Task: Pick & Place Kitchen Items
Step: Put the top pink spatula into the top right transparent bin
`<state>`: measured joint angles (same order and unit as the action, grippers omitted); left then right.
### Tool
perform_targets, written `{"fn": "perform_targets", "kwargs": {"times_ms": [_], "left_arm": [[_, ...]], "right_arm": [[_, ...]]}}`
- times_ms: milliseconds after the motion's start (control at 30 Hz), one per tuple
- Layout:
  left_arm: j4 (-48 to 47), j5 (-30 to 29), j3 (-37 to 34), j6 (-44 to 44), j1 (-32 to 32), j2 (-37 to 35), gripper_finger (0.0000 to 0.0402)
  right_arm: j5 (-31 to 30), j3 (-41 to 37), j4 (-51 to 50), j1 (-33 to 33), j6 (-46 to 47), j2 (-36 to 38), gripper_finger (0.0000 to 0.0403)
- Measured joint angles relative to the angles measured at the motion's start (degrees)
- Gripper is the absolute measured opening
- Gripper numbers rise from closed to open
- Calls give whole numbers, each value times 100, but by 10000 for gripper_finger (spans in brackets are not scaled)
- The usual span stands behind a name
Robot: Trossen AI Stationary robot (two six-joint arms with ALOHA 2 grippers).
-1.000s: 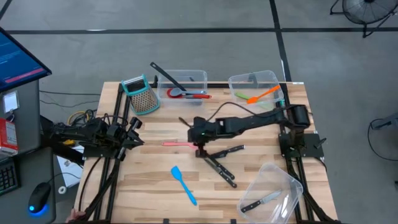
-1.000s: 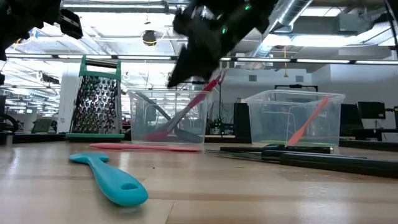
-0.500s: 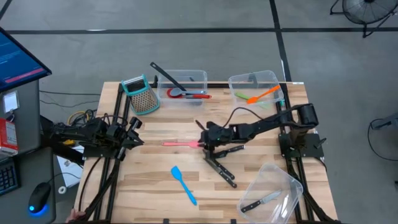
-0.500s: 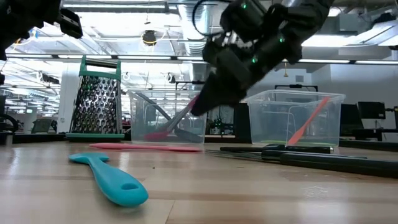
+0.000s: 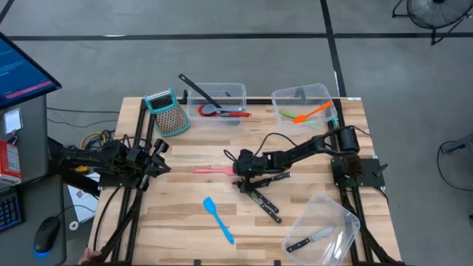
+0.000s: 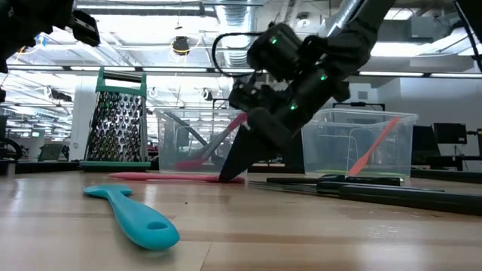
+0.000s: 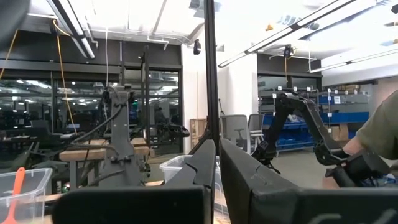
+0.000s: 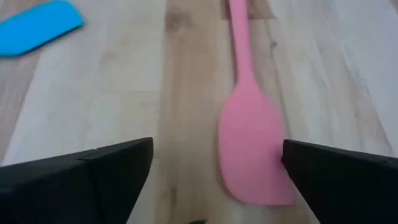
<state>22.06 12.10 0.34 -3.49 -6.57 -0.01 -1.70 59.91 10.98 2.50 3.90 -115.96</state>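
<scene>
Right hand (image 6: 230,172) lowered, fingers spread around pink spatula (image 8: 252,134), wrist view only

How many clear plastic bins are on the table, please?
3: one at the far edge beside the grater, one at the far right, one tipped at the near right corner.

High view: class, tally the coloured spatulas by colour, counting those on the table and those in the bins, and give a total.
Pink flat-bladed spatula: 1
Blue flat-bladed spatula: 1
Red-headed spatula: 1
Orange spatula: 1
Green spatula: 1
Total: 5
</scene>
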Motion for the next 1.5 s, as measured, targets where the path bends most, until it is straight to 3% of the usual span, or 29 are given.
{"fn": "perform_targets", "kwargs": {"times_ms": [300,900,1367,1500], "left_arm": [[0,-2,0,0,0,0,8],[0,0,0,0,0,0,8],[0,-2,0,0,0,0,8],[0,-2,0,0,0,0,8]], "right_arm": [[374,392,-344,-298,669,-396,316],[10,424,-796,-237,235,-384,131],[11,416,-856,-124,162,-267,27],[-288,494,-1219,-89,137,54,25]]}}
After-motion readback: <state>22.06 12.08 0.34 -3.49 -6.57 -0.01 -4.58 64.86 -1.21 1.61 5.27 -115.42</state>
